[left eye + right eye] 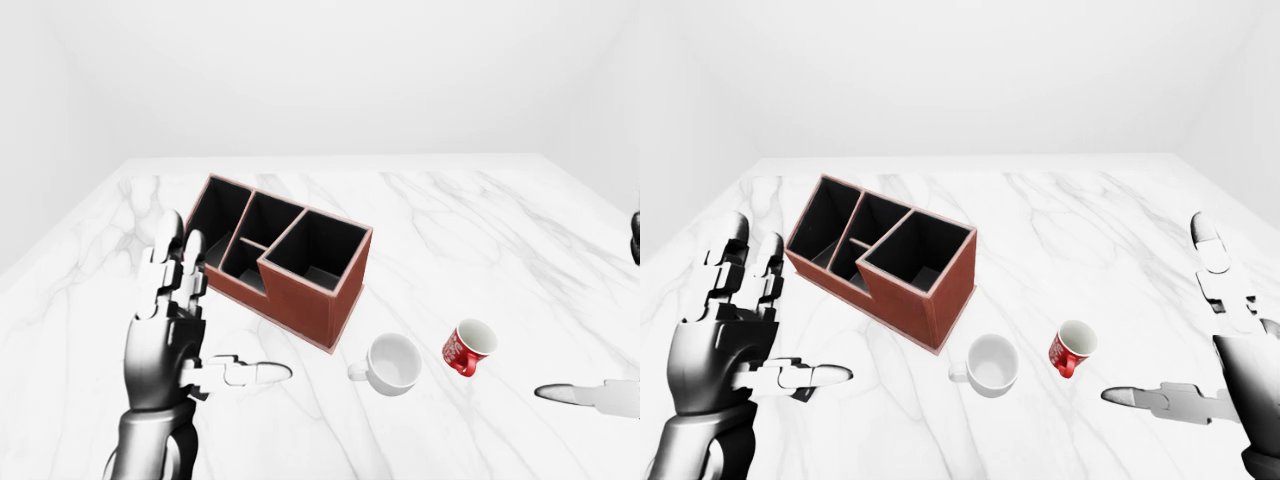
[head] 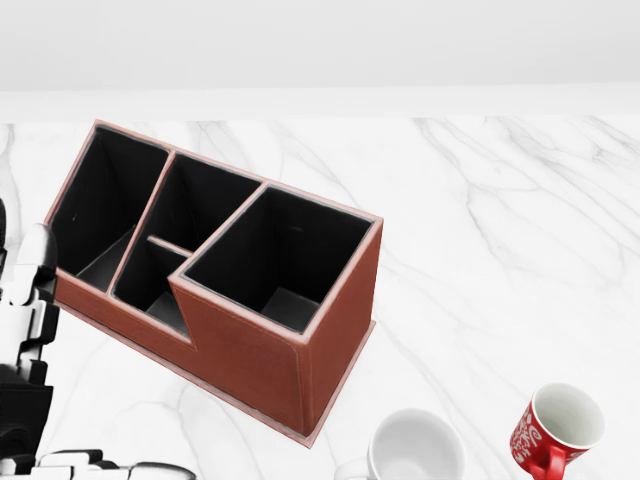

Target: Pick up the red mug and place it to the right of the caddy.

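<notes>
The small glossy red ceramic mug point(image 1: 1072, 347) is seen upright, lower right of the brown leather compartmented caddy point(image 1: 885, 257), beyond a white mug point(image 1: 991, 364). Both hands, left hand point(image 1: 725, 340) and right hand point(image 1: 1230, 370), are held open, empty. It is judged light, rigid, slippery, breakable; the body is best grasped.

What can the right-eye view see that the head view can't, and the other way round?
Only the right-eye view shows the right hand, open with its fingers spread, and the whole left hand, also open. Only the head view looks closely down into the caddy, showing the floors of its black compartments. Both show the caddy, the white mug and the upright red mug, with the white mug standing between the other two.
</notes>
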You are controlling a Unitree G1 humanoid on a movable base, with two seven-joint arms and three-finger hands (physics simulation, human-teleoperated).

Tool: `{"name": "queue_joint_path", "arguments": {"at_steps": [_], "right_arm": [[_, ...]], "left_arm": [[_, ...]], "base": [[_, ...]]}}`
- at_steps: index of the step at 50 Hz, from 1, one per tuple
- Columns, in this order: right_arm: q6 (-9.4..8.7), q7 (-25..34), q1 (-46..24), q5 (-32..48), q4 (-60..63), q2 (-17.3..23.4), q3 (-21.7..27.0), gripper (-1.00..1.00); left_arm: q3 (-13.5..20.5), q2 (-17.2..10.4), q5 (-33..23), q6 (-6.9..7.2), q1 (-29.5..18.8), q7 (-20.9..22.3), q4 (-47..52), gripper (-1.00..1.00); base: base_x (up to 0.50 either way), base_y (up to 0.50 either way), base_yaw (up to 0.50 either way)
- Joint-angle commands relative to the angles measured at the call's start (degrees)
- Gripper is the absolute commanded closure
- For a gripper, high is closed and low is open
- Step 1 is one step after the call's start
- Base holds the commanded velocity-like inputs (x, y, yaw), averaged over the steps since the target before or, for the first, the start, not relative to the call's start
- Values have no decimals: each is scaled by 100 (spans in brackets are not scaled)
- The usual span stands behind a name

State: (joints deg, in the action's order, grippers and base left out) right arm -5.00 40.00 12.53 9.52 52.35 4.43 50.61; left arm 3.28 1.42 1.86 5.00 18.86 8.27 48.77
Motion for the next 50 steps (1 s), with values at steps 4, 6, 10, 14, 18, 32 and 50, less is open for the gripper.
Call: {"name": "queue_joint_path", "arguments": {"at_steps": [4, 6, 10, 14, 18, 32, 50], "right_arm": [[0, 0, 129, 599, -254, -93, -183, -100], [0, 0, 105, 679, -325, -76, -220, -100], [0, 0, 199, 855, -544, -109, -261, -100], [0, 0, 148, 959, -651, -81, -310, -100], [0, 0, 144, 1104, -923, -24, -419, -100], [0, 0, -44, 1769, -2014, 344, -948, -100], [142, 0, -265, 2295, -3417, 853, -1464, -100]], "left_arm": [[-23, -11, -19, 0, -38, -21, -123, -100], [-24, -15, -17, 0, -40, -24, -112, -100], [-60, -19, -45, 0, -49, -44, -144, -100], [-59, -28, -38, 0, -42, -47, -146, -100], [-43, -24, -26, 0, -20, -42, -90, -100], [-71, -34, -49, 0, -37, -51, -143, -100], [-86, -40, -67, 0, -48, -65, -213, -100]], "base": [[0, 0, 0], [0, 0, 0], [0, 0, 0], [0, 0, 0], [0, 0, 0], [0, 0, 0], [0, 0, 0]]}}
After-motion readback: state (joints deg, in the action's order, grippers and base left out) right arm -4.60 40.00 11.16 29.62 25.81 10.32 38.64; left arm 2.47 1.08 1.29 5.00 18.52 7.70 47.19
